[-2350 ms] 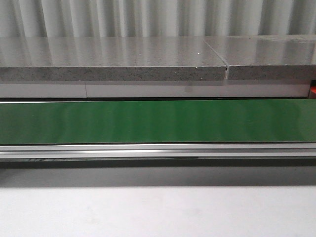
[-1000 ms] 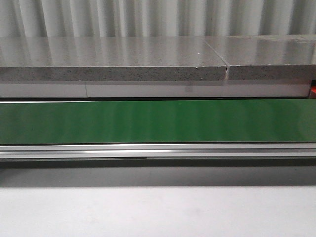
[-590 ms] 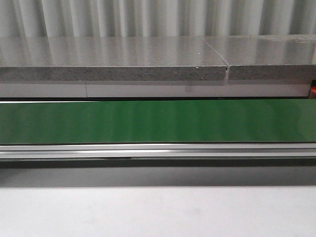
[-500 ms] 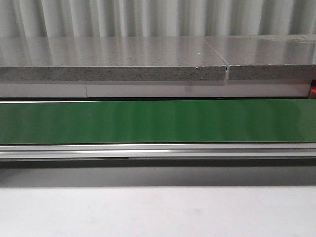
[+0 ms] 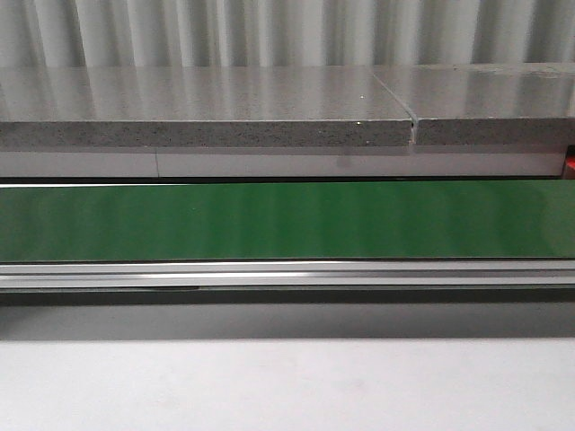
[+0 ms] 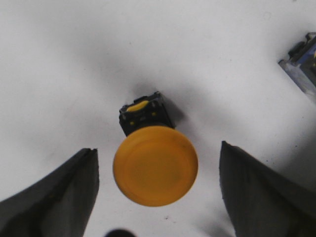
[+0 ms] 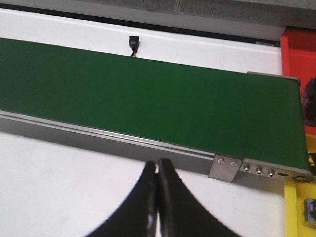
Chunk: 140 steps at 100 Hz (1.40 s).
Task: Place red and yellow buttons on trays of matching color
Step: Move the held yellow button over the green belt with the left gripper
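Yellow button [image 6: 155,165] lies between open left jaws, metal bracket [image 6: 302,61] nearby.

Count: one yellow button [image 6: 155,165]; one green conveyor belt [image 5: 287,220]; two tools, the left tool [image 6: 157,197] and the right tool [image 7: 157,207]; one red tray [image 7: 298,52] and one yellow tray [image 7: 296,212], both partly visible.

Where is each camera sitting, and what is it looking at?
Front view: looks forward over the table at the green belt; no part of the robot shows.
Left wrist view: looks down on a yellow button between the open left gripper.
Right wrist view: looks past the shut right gripper at the belt's end, with a red tray and a yellow tray at the edge.
Shared: front and right wrist views both show the green belt.
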Each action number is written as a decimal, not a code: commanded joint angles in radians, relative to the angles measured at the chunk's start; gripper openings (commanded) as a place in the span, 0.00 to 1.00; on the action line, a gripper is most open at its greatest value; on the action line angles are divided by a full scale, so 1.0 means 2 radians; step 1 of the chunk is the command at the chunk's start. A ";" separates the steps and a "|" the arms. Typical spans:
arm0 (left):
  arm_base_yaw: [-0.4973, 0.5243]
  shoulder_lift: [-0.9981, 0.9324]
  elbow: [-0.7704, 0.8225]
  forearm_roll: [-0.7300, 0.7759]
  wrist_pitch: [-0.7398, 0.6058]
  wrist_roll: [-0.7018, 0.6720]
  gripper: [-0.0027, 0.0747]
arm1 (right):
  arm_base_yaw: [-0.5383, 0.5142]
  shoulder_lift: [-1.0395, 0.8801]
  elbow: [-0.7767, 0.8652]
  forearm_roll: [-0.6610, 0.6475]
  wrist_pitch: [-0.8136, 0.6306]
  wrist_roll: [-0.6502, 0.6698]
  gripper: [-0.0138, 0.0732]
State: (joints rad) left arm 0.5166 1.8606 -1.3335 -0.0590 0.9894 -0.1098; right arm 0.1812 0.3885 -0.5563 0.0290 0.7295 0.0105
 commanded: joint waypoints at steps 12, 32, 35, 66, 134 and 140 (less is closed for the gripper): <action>0.002 -0.021 -0.015 -0.006 -0.018 0.000 0.45 | 0.001 0.003 -0.012 0.002 -0.032 -0.005 0.07; 0.002 -0.021 -0.015 -0.006 -0.022 0.002 0.31 | 0.001 0.003 -0.012 0.002 -0.032 -0.005 0.07; 0.002 -0.023 -0.015 -0.006 -0.022 0.005 0.30 | 0.001 0.003 -0.012 0.002 -0.032 -0.005 0.07; 0.002 -0.089 -0.015 -0.007 -0.015 0.027 0.30 | 0.001 0.003 -0.012 0.002 -0.032 -0.005 0.07; -0.129 -0.184 -0.015 -0.003 0.036 0.051 0.30 | 0.001 0.003 -0.012 0.002 -0.032 -0.005 0.07; -0.143 -0.180 -0.015 -0.003 0.040 0.051 0.30 | 0.001 0.003 -0.012 0.002 -0.032 -0.005 0.07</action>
State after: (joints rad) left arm 0.2689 1.5308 -1.3335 -0.0555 1.0871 -0.0082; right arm 0.1812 0.3885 -0.5563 0.0290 0.7295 0.0105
